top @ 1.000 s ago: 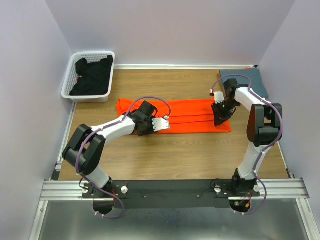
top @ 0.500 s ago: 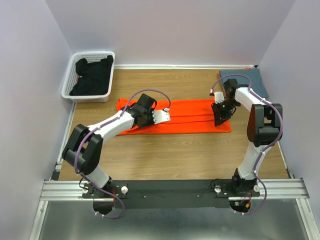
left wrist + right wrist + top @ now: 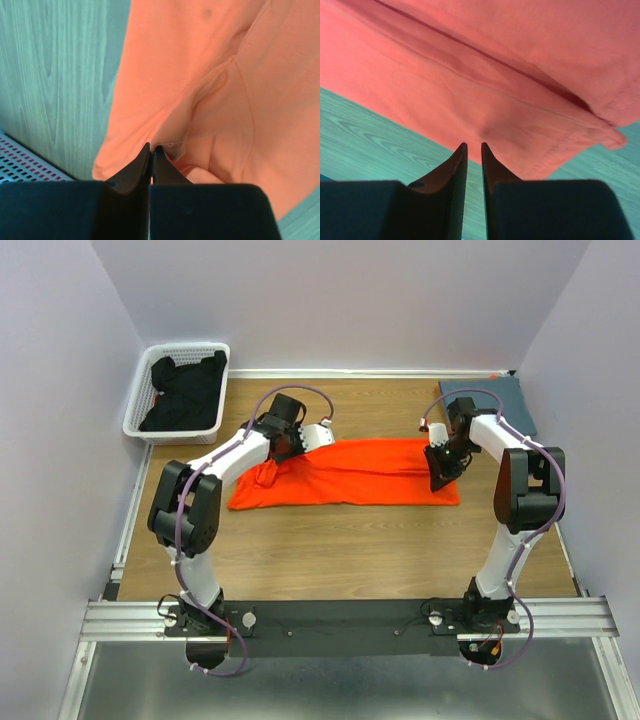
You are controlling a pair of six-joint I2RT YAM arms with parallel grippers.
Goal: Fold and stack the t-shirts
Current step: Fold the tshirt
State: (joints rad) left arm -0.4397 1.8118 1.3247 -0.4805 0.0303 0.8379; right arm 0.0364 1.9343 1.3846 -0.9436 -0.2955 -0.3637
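Scanning from the left, I see the white basket point(image 3: 170, 433) of dark clothes point(image 3: 185, 390) in the far corner. My left gripper point(image 3: 151, 149) has its jaws pressed together, pinching the orange t-shirt point(image 3: 350, 472) at its far left end, where the cloth bunches. The shirt lies as a long band across the table point(image 3: 350, 550). My right gripper point(image 3: 473, 146) sits at the band's right end, jaws nearly together with a slim gap; I cannot tell whether cloth is caught. The blue-grey t-shirt point(image 3: 500, 398) lies folded in the far right corner.
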